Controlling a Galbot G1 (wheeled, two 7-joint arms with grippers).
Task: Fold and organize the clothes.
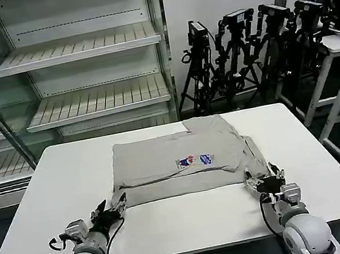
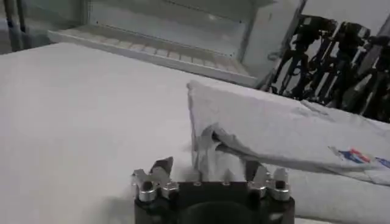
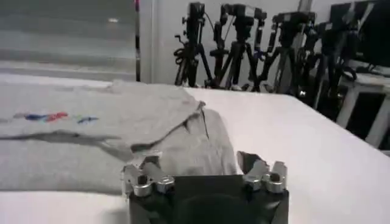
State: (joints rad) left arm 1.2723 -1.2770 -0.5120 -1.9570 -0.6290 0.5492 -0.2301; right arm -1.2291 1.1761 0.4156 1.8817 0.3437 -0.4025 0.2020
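With the light grey cotton short-sleeved shirt point(image 1: 178, 158) lying partly folded mid-table point(image 1: 49, 186), both hands, left point(image 1: 113, 208) and right point(image 1: 265, 181), sit spread open at its near corners, so the next fold probably calls for pinching those corners together.

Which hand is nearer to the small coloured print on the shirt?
Right. The right hand sits at the shirt's near right corner, fairly close to the print. The left hand is at the near left corner, farther from it.
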